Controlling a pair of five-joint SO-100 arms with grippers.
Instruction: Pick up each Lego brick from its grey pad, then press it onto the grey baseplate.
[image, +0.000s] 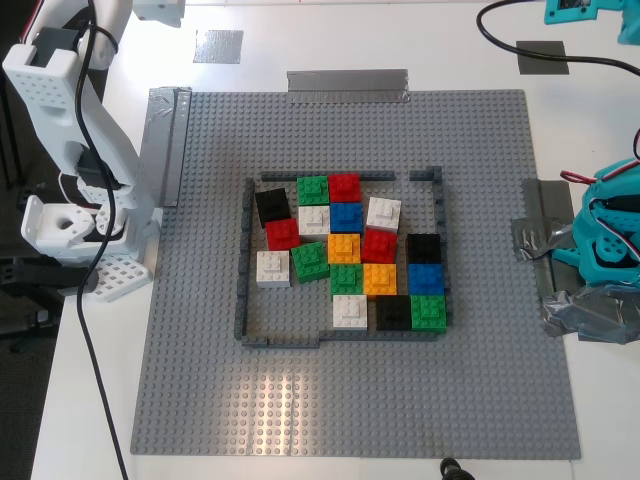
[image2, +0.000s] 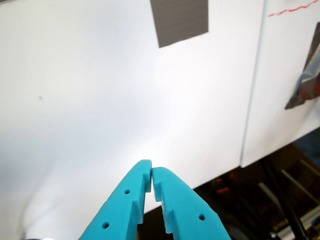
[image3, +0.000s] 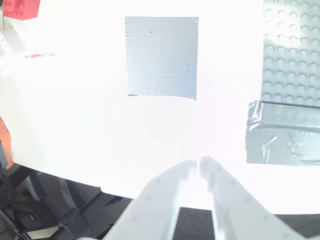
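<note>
Both arms sit pulled back from the grey baseplate (image: 200, 330), where the bricks crowd inside a low dark frame (image: 243, 260). My first gripper (image2: 151, 172), turquoise, has its jaws together and empty above the white table (image2: 75, 125), with the darker grey pad (image2: 179, 20) bare beyond it. My second gripper (image3: 198, 165), white, is likewise closed on nothing, facing the bare silvery pad (image3: 161, 56). Green bricks (image: 312, 189) and white bricks (image: 383, 213) sit among the rest.
</note>
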